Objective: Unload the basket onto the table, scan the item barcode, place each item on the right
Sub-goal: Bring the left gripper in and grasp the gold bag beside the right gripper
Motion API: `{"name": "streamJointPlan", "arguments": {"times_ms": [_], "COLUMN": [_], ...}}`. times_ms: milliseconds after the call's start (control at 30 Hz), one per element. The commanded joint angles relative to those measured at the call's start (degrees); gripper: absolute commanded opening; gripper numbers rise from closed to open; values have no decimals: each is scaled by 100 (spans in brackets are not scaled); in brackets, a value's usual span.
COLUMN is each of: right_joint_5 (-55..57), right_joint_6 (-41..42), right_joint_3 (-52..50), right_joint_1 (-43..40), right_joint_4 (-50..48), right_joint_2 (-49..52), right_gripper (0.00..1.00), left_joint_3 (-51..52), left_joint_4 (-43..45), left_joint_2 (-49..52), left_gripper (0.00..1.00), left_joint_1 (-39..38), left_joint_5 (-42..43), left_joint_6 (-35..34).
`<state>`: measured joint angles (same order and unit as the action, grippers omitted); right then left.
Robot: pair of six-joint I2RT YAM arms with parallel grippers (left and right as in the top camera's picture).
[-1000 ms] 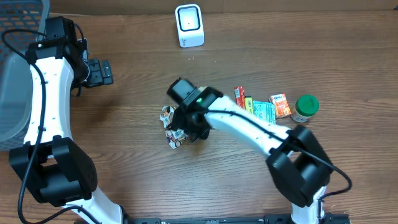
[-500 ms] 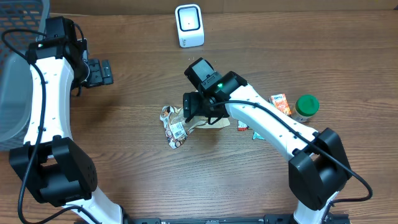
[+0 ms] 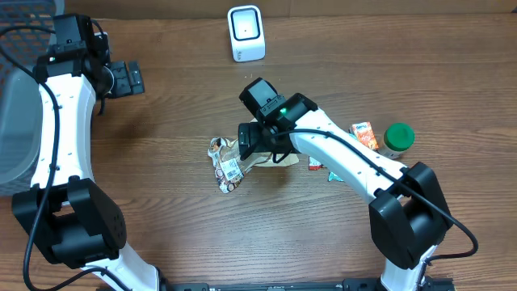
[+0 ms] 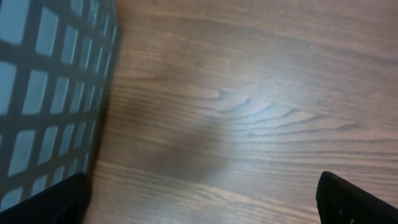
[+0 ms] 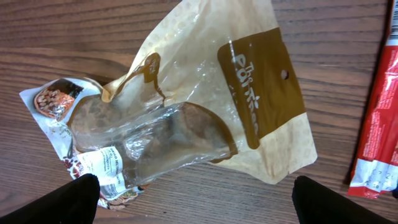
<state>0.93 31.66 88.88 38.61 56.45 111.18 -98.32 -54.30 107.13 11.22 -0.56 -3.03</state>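
Right wrist: end effector [image 5: 199,202] wide open over snack pouch [image 5: 205,99]

Tan pouch [image 5: 249,93] with brown label and clear window, white scanner [image 3: 245,32], green-lidded jar [image 3: 397,137], red packet [image 5: 376,124], grey grid-patterned basket [image 4: 50,93], brown wood-grain table [image 3: 161,145].

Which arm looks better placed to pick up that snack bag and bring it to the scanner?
Probably the right. The right gripper hangs open directly over the snack bag. The left gripper, also open, sits far off beside the basket.
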Motion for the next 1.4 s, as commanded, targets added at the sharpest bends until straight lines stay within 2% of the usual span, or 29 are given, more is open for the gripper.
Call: {"name": "streamJointPlan", "arguments": {"times_ms": [0, 200, 333, 533, 567, 633, 700, 733, 833, 967, 1100, 1267, 1367], "right_joint_5": [111, 72, -109, -129, -160, -293, -422, -474, -623, -868, -1305, -1300, -1296], "right_joint_6": [-24, -92, -514, -516, -514, -514, -514, -514, -516, -522, -669, -671, -804], "right_joint_3": [-11, -61, -168, -343, -343, -343, -343, -343, -343, -343, -343, -343, -343], "right_joint_1": [-125, -297, -385, -435, -435, -435, -435, -435, -472, -608, -761, -804, -807], "right_joint_4": [2, 103, 111, 44, 20, -85, -216, -256, -284, -275, -280, -328, -363], "right_joint_2": [9, 9, 9, 9, 9, 9, 9, 9, 9, 9, 9, 13, 17], "right_gripper": [100, 100, 100, 100, 100, 100, 100, 100, 100, 100, 100, 99, 99], "left_joint_3": [-116, -116, -116, -20, 35, 175, 361, 468, 841, 1362, 1692, 2081, 2223], "left_joint_4": [17, -472, -732, -1711, -1768, -1797, -1759, -1709, -1408, -953, -616, -223, -63], "left_joint_2": [-107, -107, -107, -85, -79, -74, -74, -74, -74, -63, -63, -61, -52], "left_gripper": [100, 100, 100, 100, 88, 51, 33, 29, 29, 23, 24, 20, 21], "left_joint_1": [-44, -44, -44, -173, -232, -385, -564, -671, -1003, -1506, -1893, -2339, -2463], "left_joint_5": [555, 2227, 2365, 2391, 2398, 2396, 2387, 2389, 2280, 2092, 2061, 1165, 1080], "left_joint_6": [-236, -1309, -1331, -1119, -1012, -776, -693, -662, -577, -601, -717, -1241, -1248]}}
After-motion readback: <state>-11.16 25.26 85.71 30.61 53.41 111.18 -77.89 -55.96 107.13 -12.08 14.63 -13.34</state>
